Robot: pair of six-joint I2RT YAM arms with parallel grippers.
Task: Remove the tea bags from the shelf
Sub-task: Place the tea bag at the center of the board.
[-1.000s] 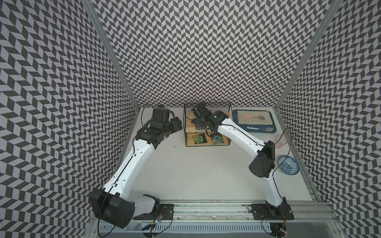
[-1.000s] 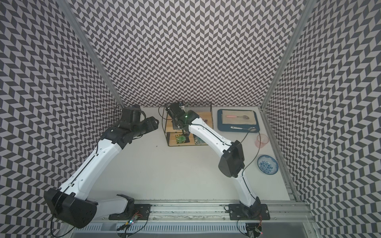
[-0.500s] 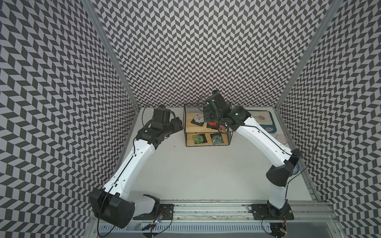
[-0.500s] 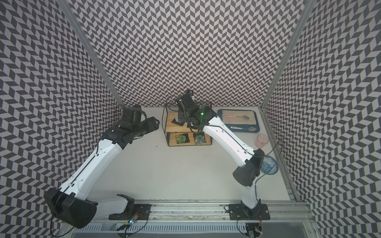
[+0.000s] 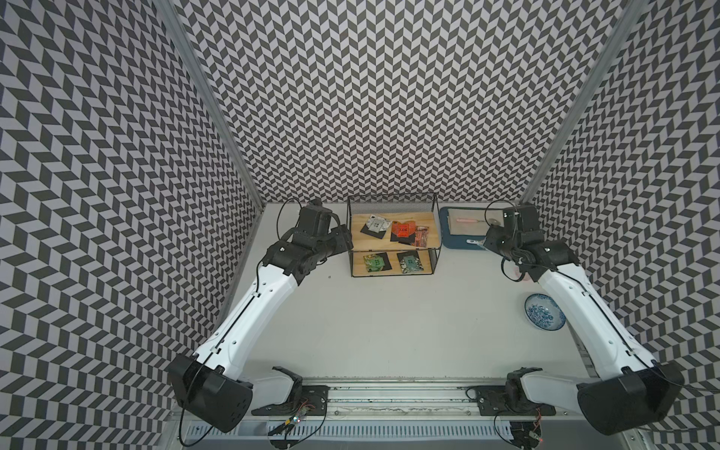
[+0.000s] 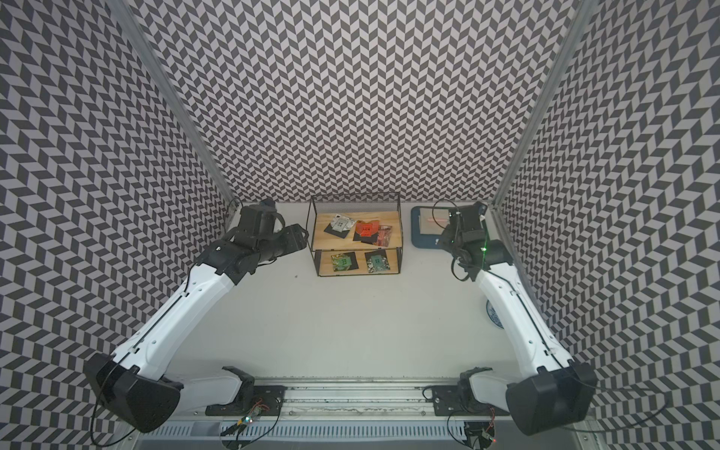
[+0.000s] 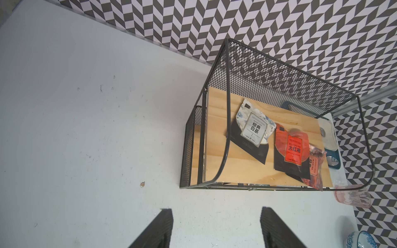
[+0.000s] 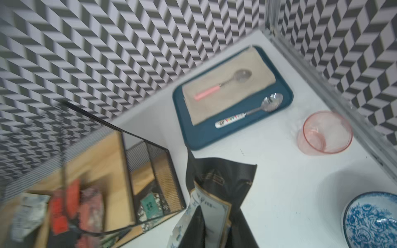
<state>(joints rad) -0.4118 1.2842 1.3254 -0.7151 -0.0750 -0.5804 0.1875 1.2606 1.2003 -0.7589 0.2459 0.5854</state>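
In both top views the shelf (image 5: 358,244) stands at the middle of the surface's (image 5: 389,331) far edge. Three tea bags lie on its upper board: white (image 5: 377,225), orange-red (image 5: 403,230) and reddish (image 5: 420,237). Two green ones (image 5: 374,262) lie on the lower board. The left end effector (image 5: 345,243) hangs just beside the shelf's left end. The right end effector (image 5: 490,243) is over the near edge of the blue tray (image 5: 452,242) in the far right corner; its grip cannot be made out from here.

In the left wrist view the left end effector's fingers (image 7: 159,229) stand wide apart with nothing between them, above bare surface. The white bag rests on a black one (image 7: 251,150), and the reddish sachet overhangs the board's front edge.

In the right wrist view the right end effector (image 8: 217,234) is pinched narrowly on a black-backed tea bag (image 8: 221,178) – white print shows on its near face. The bag stands upright, off the shelf and just beside its right end. Beyond it a pink-handled spoon (image 8: 223,85) lies on the tray's cloth (image 8: 214,103) and a patterned-handled spoon (image 8: 249,111) on bare tray. A pink glass (image 8: 324,133) and a blue-patterned bowl (image 8: 369,219) sit near the right edge – the shelf is blurred here.
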